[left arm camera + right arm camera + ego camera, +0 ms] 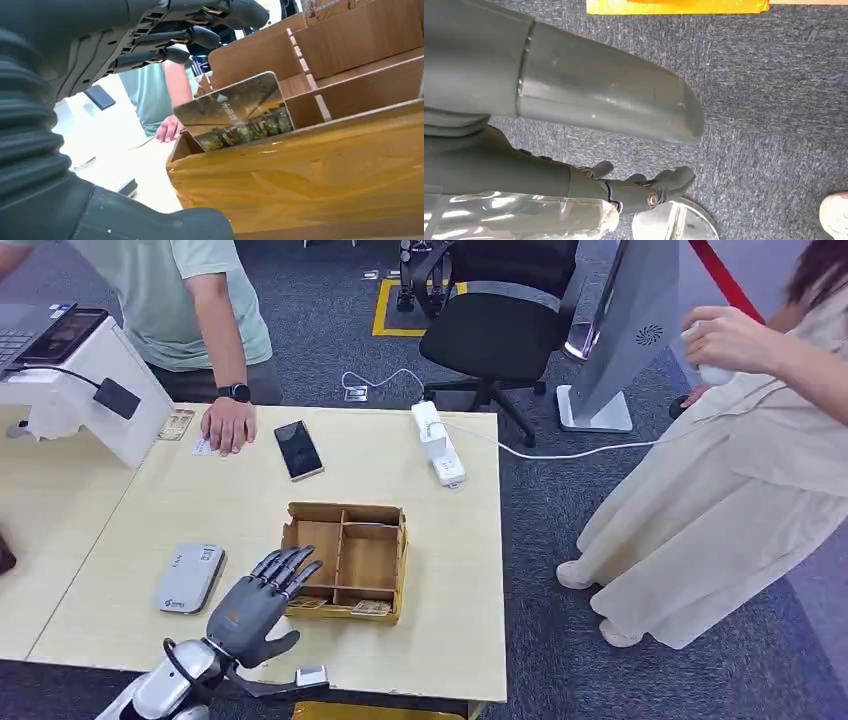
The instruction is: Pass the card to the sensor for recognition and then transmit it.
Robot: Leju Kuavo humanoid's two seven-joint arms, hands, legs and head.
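Observation:
A brown cardboard box [345,558] with several compartments stands on the pale table, with cards [370,607] leaning in its front slots. My left hand [258,602] hovers at the box's near left corner, fingers spread and stretched over the rim, holding nothing. In the left wrist view a printed card [234,113] stands tilted in a slot behind the taped box wall [300,170], with the fingers [192,37] of my left hand [75,75] above it and apart from it. A grey card sensor [190,578] lies left of the hand. My right hand [584,181] hangs empty over carpet.
A person's hand [228,425] rests at the table's far edge beside a black phone [298,450] and another card [177,424]. A white terminal [75,380] stands at far left, a power strip [437,443] at the back. Another person [740,450] stands on the right.

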